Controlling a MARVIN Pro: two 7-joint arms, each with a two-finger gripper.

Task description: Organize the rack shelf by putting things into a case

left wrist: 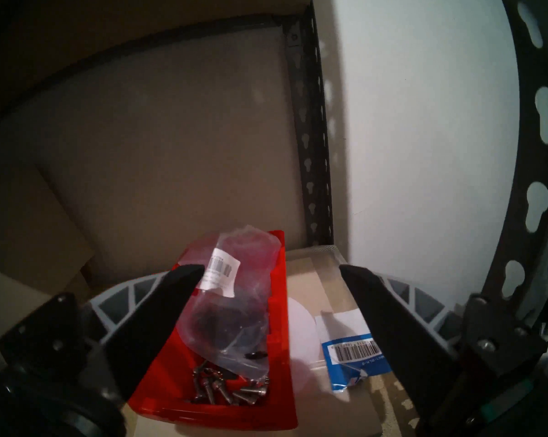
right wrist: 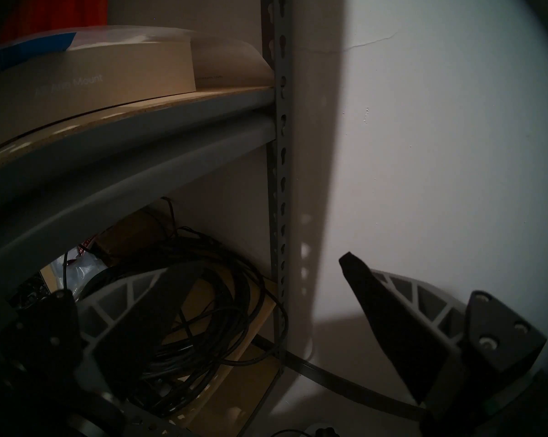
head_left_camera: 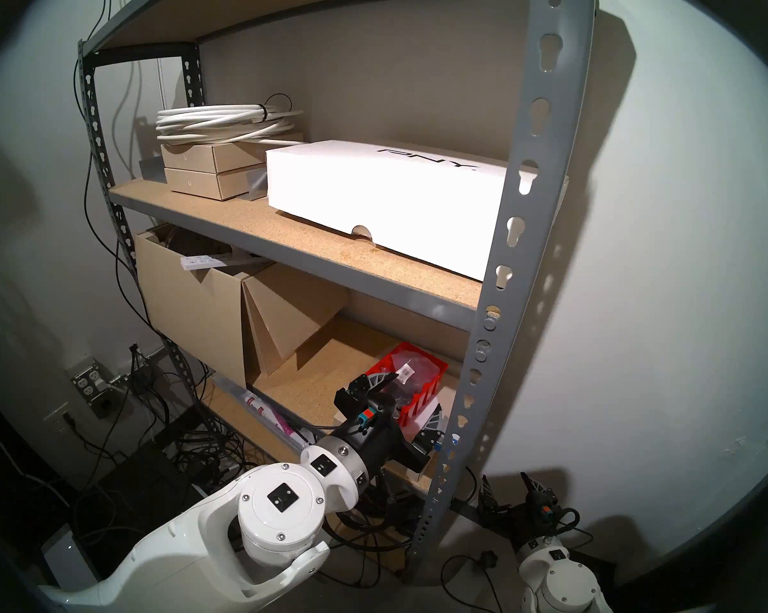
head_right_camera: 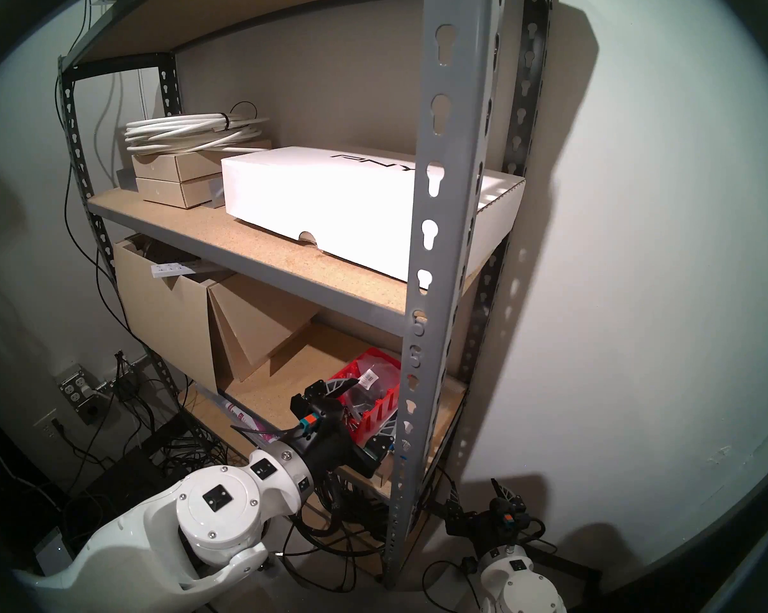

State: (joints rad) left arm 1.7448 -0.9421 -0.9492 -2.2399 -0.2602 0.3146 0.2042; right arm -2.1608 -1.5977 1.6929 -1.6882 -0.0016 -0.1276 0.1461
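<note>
Red plastic bin sits on the lower board of the grey metal rack, near the rack's front right upright. Clear plastic bag with a white barcode label lies inside the bin, dark parts showing through it, its top end sticking up over the bin's far rim. Loose silver screws lie in the bin's near end, partly under the bag. Bin rests on a flat tan box, and next to it on that box are a white round piece and a blue-and-white barcode packet.

Left gripper is spread wide over the bin, holding nothing; one finger is over the bin's left wall and close to the bag's label, the other over the packet side. Whether the left finger touches the bag, cannot tell. From the head view the left gripper reaches into the lower bay from the front.

Right gripper is low, outside the rack beside the front upright, spread apart and empty, facing the wall and a coil of black cable under the bin's board.

Middle board holds a large white box, two stacked tan boxes and a white cable coil. An open cardboard box stands at the lower bay's left.
</note>
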